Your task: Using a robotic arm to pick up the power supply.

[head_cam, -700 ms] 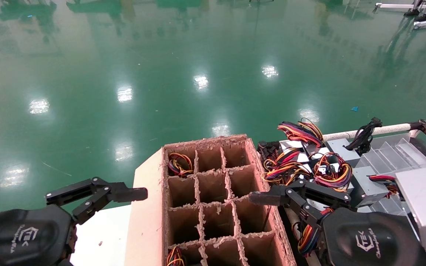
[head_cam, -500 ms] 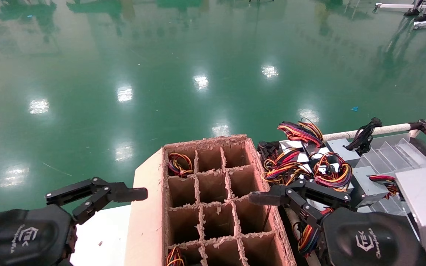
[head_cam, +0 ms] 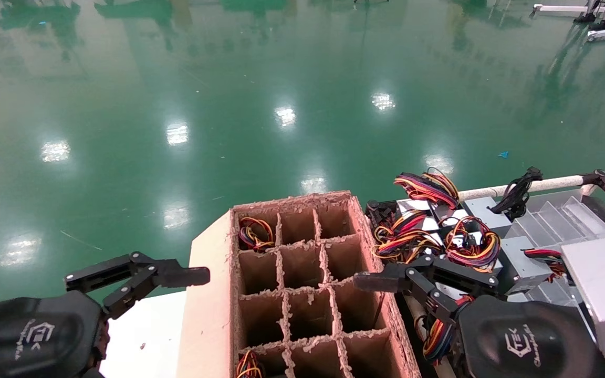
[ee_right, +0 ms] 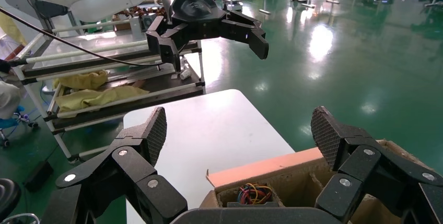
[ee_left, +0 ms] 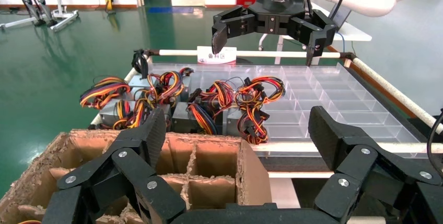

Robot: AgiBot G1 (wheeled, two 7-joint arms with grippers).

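Two black two-finger linkage pincers face each other across a brown cardboard box with a grid of divider cells (head_cam: 302, 286). The left pincer (head_cam: 187, 275) hangs at the box's left side, above the white table (head_cam: 145, 331), with its jaws spread wide and nothing between them. The right pincer (head_cam: 373, 282) hangs over the box's right wall, between the box and the tray of parts, likewise wide open and empty; in the left wrist view it (ee_left: 267, 36) shows as clear of the wires below it.

Several grey metal power supplies with thick bundles of red, yellow, orange and black wires (head_cam: 439, 236) lie crowded together in the near-left end of a clear plastic compartment tray (ee_left: 334, 104) on a cart with white tube rails (head_cam: 539, 185), just right of the box. None is held. Some cells of the box hold coloured wire bundles: one in the far-left corner cell (head_cam: 254, 233) and one at the near edge (head_cam: 249, 365). A glossy green floor (head_cam: 281, 105) stretches beyond.
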